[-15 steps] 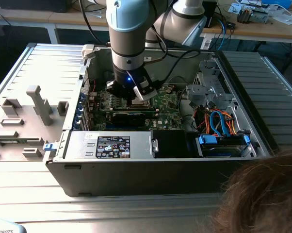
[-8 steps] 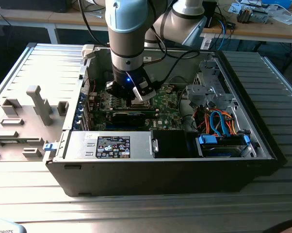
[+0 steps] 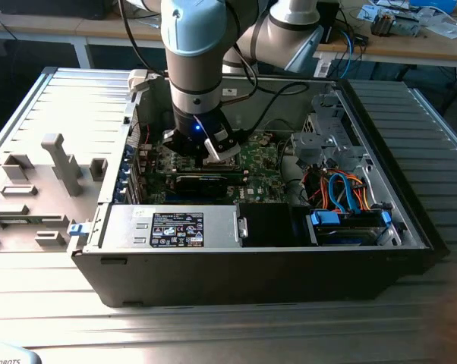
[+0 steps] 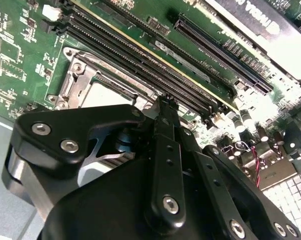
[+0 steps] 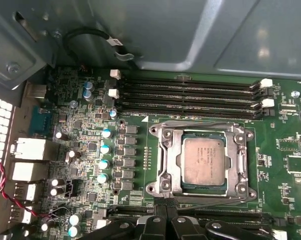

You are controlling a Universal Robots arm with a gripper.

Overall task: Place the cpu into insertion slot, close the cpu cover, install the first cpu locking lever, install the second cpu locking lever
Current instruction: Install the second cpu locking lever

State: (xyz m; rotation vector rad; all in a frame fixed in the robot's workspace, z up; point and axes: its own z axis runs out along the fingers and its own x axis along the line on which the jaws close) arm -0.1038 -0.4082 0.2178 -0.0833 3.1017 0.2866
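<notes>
The cpu (image 5: 203, 160), a dull silver square, lies in the insertion slot (image 5: 174, 187) on the green motherboard (image 5: 285, 165). The silvery cpu cover (image 5: 240, 160) lies flat around it, framing the chip. Thin wire levers (image 5: 200, 123) run along two sides of the cover. My gripper (image 5: 166, 202) hovers just off the socket's edge, its black fingers (image 5: 158, 222) pressed together with nothing seen between them. In the second wrist view the fingertips (image 4: 163, 104) stand beside the socket (image 4: 75, 82). In the exterior view the gripper (image 3: 213, 155) reaches down into the open computer case (image 3: 236, 258).
Parallel memory slots (image 5: 190, 97) run next to the socket, and capacitors (image 5: 104, 150) stand on its other side. A long black card (image 3: 202, 182) and a drive bay with blue and orange cables (image 3: 342, 197) crowd the case. A grey fixture plate (image 3: 39, 189) lies at the exterior view's left.
</notes>
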